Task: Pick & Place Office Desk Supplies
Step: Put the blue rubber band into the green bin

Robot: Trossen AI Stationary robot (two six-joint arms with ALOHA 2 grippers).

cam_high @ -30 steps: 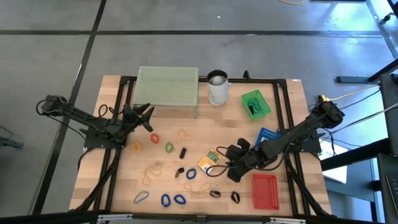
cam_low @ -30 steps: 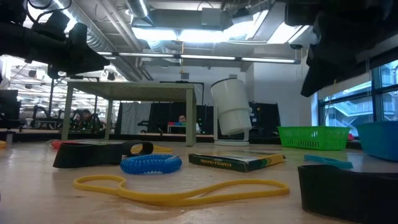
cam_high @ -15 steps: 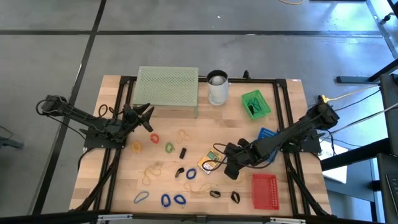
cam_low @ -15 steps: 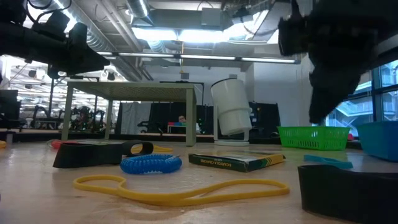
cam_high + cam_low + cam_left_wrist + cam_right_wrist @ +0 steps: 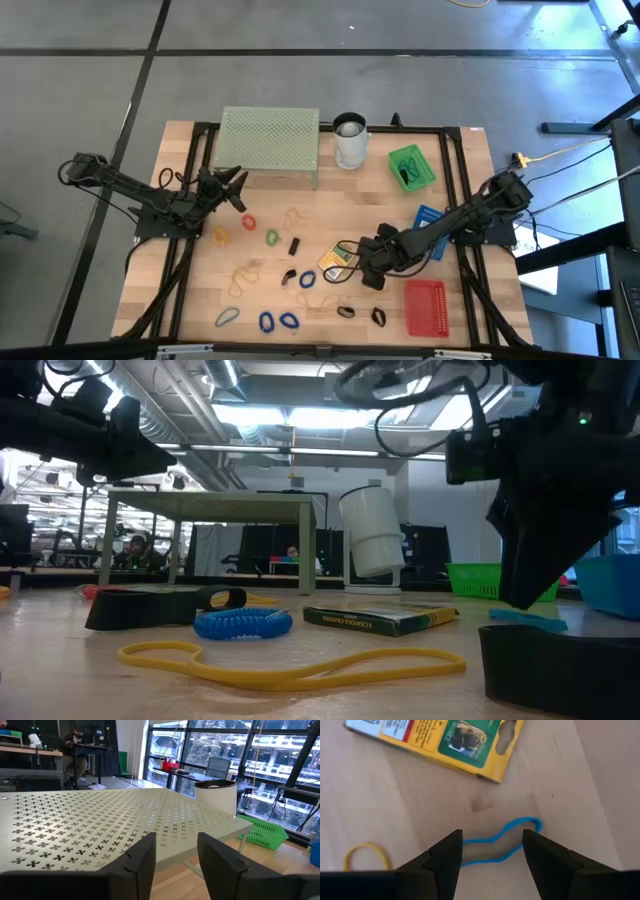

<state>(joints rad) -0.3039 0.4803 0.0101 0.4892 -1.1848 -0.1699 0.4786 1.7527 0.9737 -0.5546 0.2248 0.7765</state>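
Observation:
Loose supplies lie flat on the wooden table: a yellow card pack [image 5: 338, 260], coloured rubber bands such as a red one [image 5: 247, 222] and a green one [image 5: 272, 237], blue bands [image 5: 278, 321], and black bands. My right gripper [image 5: 364, 268] is open and points down just right of the card pack. In the right wrist view its fingers [image 5: 492, 845] stand on either side of a thin blue rubber band [image 5: 502, 844], beside the card pack [image 5: 440, 740]. My left gripper [image 5: 238, 190] waits, open, at the pale green mesh stand [image 5: 270, 140].
A white cup [image 5: 350, 140] stands at the far edge beside the mesh stand. A green basket [image 5: 411, 167], a blue tray [image 5: 430, 216] and a red basket [image 5: 425, 305] line the right side. A yellow band [image 5: 367, 856] lies near the right gripper.
My right gripper has come down lower, closing in on the card pack and the blue band beside it. The left arm has kept still, and no item has moved.

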